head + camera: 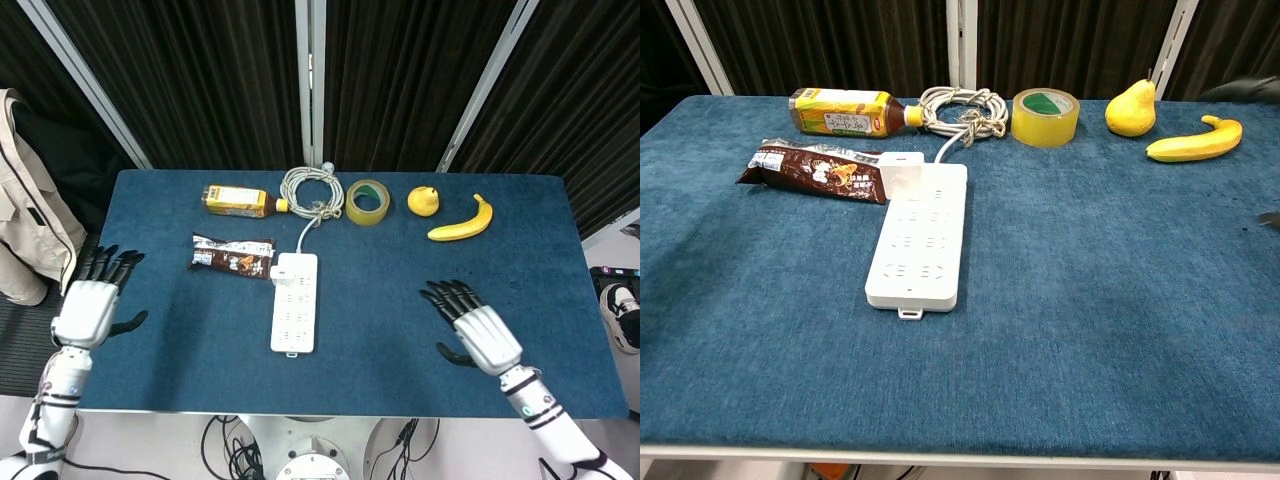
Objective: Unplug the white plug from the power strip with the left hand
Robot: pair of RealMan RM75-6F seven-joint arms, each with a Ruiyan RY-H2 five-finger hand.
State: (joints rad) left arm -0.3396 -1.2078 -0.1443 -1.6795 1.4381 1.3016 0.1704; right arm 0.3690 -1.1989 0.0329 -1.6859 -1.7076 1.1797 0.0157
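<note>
The white power strip (294,301) (919,236) lies lengthwise in the middle of the blue table (380,330). A white plug (272,271) (897,163) sits at its far left corner, beside the chocolate bar wrapper. The strip's cord runs back to a coil (311,191) (960,109). My left hand (91,307) hovers at the table's left edge, fingers spread and holding nothing, well left of the strip. My right hand (474,329) is over the table's right half, fingers apart and empty. In the chest view only dark tips of the right hand (1268,218) show at the right edge.
A chocolate bar wrapper (231,254) (815,168) lies left of the strip's far end. Along the back edge stand a bottle (236,201) (845,111), a tape roll (367,201) (1045,116), a pear (423,200) (1131,108) and a banana (464,222) (1196,141).
</note>
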